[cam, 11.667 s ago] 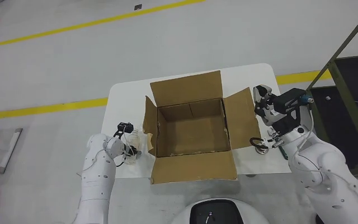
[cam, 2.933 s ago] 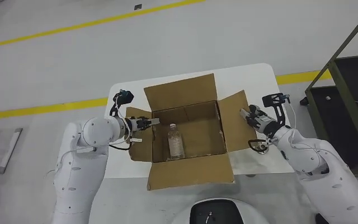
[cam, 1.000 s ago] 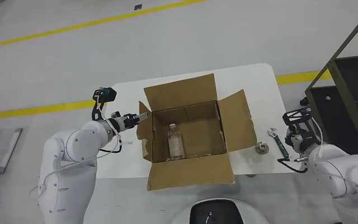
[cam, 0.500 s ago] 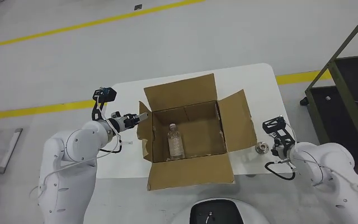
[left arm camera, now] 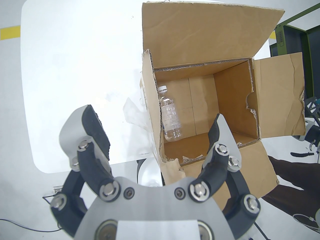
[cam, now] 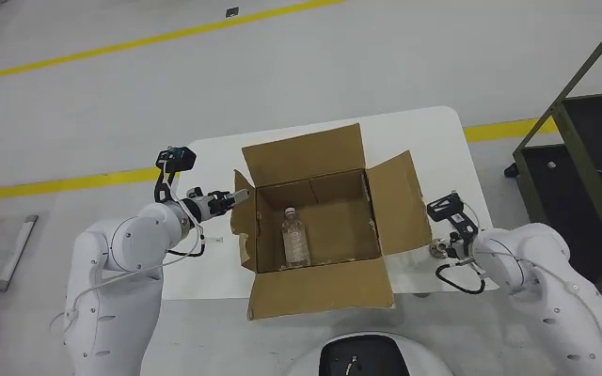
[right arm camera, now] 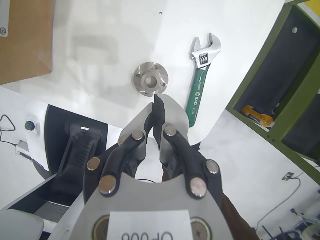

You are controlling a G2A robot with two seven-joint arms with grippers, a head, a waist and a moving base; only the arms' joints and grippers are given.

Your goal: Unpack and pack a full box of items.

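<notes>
Fingers (right arm camera: 159,112) shut on nothing, the right gripper (right arm camera: 155,106) swings back over the flange (right arm camera: 150,79), seemingly next for the box (cam: 320,291); the left gripper (left arm camera: 152,116) waits, fingers (left arm camera: 92,126) spread, empty.

Quick tally: table, box and contents, loose parts, grippers, rack.

One white table (cam: 423,132). One cardboard box (cam: 324,183), four flaps (cam: 306,150). One clear bottle (cam: 294,240) with one white cap; items lying in the box: one. Loose metal parts on the table: two, namely one round flange (right arm camera: 150,79) and one green-handled wrench (right arm camera: 201,76). One crumpled piece of clear plastic (left arm camera: 133,111) beside the box. Two grippers, left gripper (left arm camera: 153,116) and right gripper (right arm camera: 156,98), two fingers each. One green rack (right arm camera: 275,58) off the table, one yellow-and-black object (right arm camera: 257,117) on its shelf.
</notes>
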